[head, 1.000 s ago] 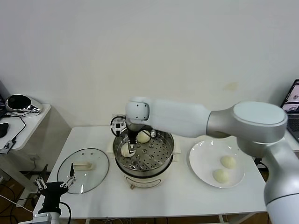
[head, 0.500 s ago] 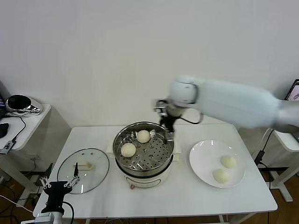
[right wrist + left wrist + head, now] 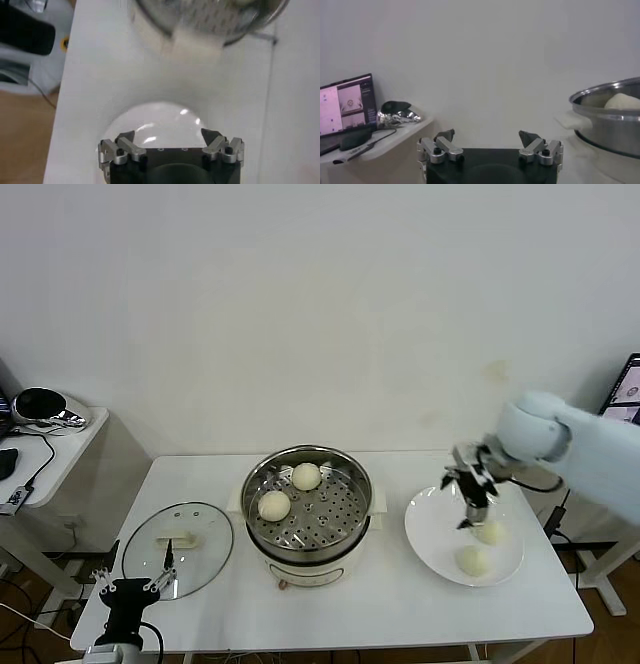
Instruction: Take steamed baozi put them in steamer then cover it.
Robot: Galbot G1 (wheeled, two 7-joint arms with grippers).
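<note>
While the left claw (image 3: 132, 586) waited with fingers apart at the surface's (image 3: 380, 604) near edge beside the cover (image 3: 178, 548), the right claw (image 3: 472, 502), spread empty, hung above two plated baozi (image 3: 489, 531); two more lay in the steamer (image 3: 307, 514).

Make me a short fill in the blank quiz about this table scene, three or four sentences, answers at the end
1. The round shiny steel steamer pot holds ____ cream-white dough buns on its perforated tray.
2. The flat white plate holds ____ buns.
3. The round clear glass lid lies on the table on the steamer's ____ side.
4. The robot's ____ tool, fingers open, hangs over the plate, while the other tool waits near the table's front edge.

Missing words: two; two; left; right
</note>
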